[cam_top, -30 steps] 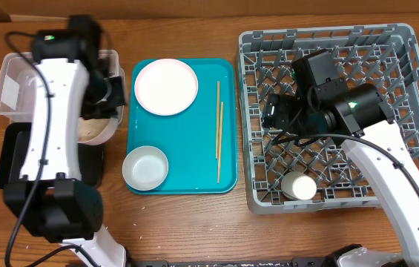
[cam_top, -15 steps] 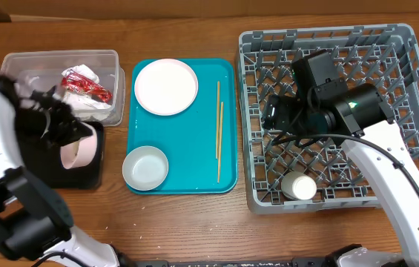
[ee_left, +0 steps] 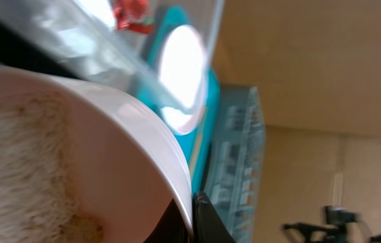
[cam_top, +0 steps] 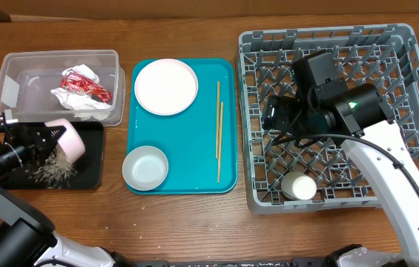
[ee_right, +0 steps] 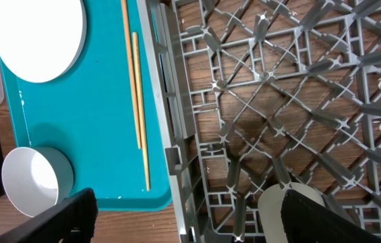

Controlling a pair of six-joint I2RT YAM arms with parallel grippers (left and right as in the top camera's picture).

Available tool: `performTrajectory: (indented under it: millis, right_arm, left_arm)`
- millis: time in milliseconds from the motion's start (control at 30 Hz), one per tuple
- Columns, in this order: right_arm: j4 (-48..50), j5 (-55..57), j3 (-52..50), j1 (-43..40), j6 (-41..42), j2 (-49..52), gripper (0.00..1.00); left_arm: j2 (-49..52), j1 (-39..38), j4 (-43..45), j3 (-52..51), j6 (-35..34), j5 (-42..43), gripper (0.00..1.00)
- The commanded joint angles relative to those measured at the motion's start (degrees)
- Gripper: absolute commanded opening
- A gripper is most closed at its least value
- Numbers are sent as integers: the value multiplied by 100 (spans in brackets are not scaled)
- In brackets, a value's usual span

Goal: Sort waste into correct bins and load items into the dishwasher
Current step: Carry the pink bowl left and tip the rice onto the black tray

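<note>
I'm in the scrape-off step. My left gripper (cam_top: 48, 139) is clenched on the rim of the small pink bowl (cam_top: 70, 140), which stands tipped on edge just ahead of the fingertips, over the black tray (cam_top: 95, 165). Loose rice (cam_top: 55, 172) lies scattered on that tray directly under the fingers. The wrist view shows a grainy smear on the bowl's inside — so I judge the tipping isn't finished. The napkin and red wrapper (cam_top: 81, 83) sit in the clear tub (cam_top: 16, 70) beyond the fingers.

My right gripper (cam_top: 272, 113) hangs released, jaws wide and holding nothing, above the dish rack (cam_top: 406, 52). The cup (cam_top: 299, 185) sits on the lattice off to one side of its fingers.

Next I'd shake the bowl clean, then carry it across the teal tray (cam_top: 194, 174) to the rack pegs — a long reach, perhaps needing a handover.
</note>
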Motion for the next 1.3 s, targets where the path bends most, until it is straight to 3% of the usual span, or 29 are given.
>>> performTrajectory:
  millis: [0, 200, 900, 1067, 1133, 1200, 1267]
  right_arm:
    - [24, -7, 92, 7, -37, 4, 88]
    - [20, -7, 92, 7, -37, 4, 88]
    - [17, -7, 92, 7, -37, 7, 88]
    - [-4, -7, 92, 7, -39, 4, 88]
    - [-2, -7, 92, 7, -39, 4, 88]
    - [-2, -7, 92, 7, -39, 4, 88]
    - [-26, -7, 92, 7, -39, 4, 88]
  left_arm:
    - [-173, 48, 116, -35, -560, 1268, 4]
    - [-173, 170, 468, -33, -1429, 2385, 4]
    - [-173, 260, 452, -33, -1644, 2133, 4]
    - [-175, 251, 33, -33, -1491, 2138, 4]
    - [-175, 256, 546, -33, -1419, 1770, 4]
    - [-175, 256, 588, -31, -1843, 1281, 4]
    - [-175, 256, 487, -31, -1849, 1414, 4]
